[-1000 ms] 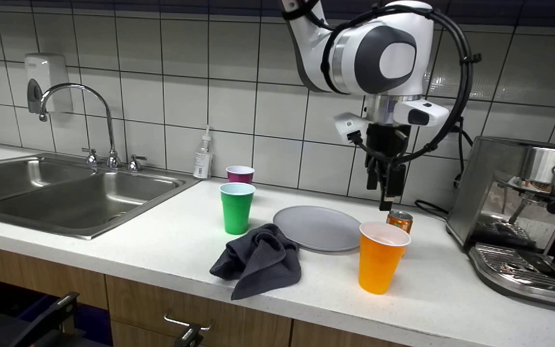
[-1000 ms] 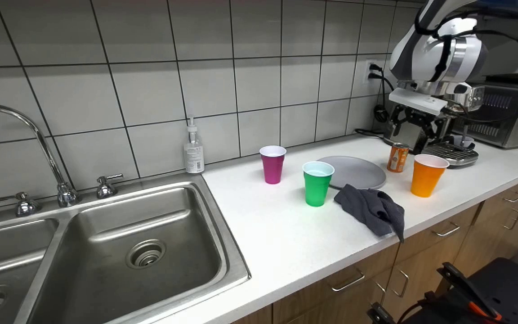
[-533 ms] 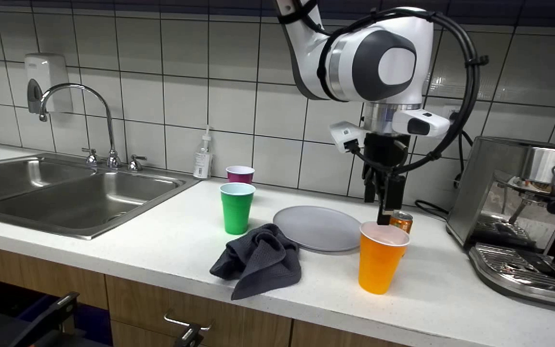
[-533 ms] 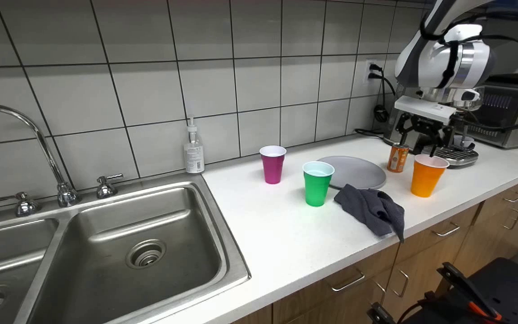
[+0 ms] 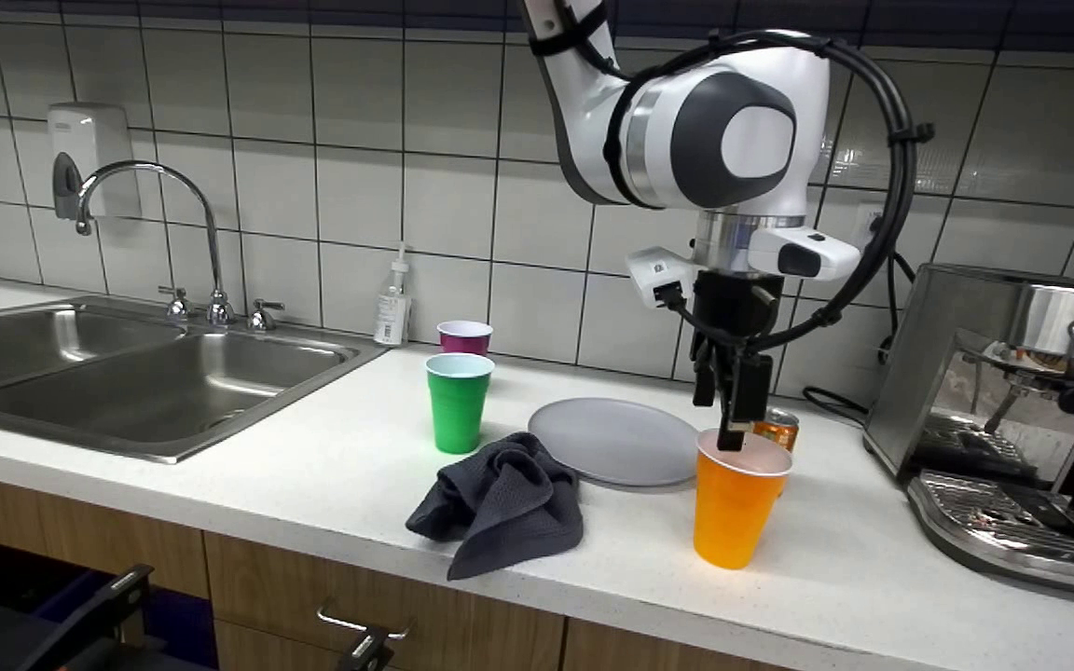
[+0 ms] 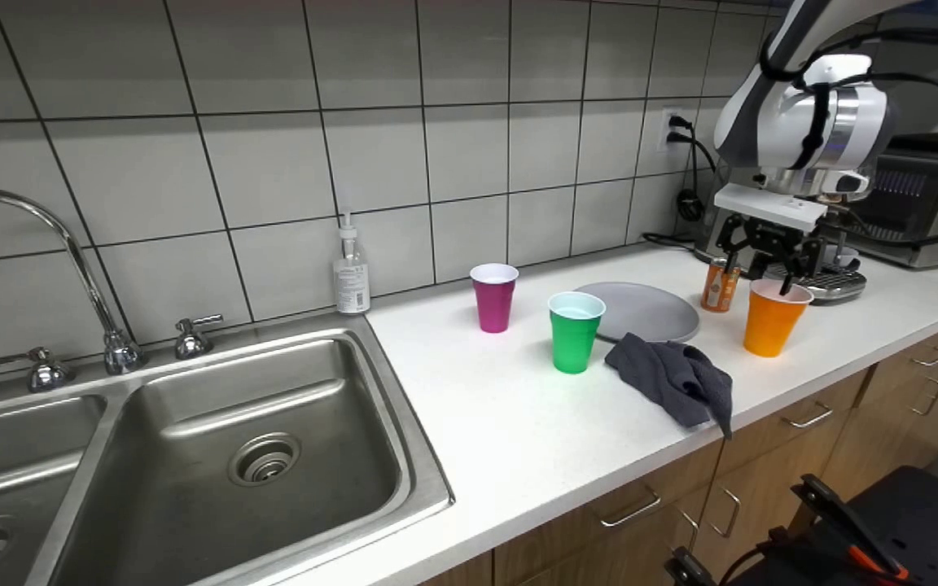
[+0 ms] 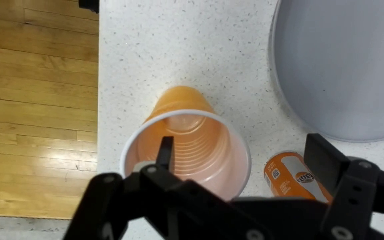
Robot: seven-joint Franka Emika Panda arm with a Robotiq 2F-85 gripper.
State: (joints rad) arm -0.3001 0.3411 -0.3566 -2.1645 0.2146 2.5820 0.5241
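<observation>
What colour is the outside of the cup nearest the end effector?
Orange; the cup shows best in an exterior view.

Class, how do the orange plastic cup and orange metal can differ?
The orange plastic cup tapers downward; the orange metal can is straight-sided. The cup is open-topped; the can is metal-topped. The cup looks plain; the can bears lettering. Both stand on the speckled white counter.

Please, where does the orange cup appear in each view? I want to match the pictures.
In an exterior view: orange cup, lower half, right of centre.
In an exterior view: cup, right side, mid-height.
Wrist view: cup, central, partly covered by the gripper.
Shared landmark: gray plate, left of the cup in both exterior views, upper right in the wrist view.
</observation>
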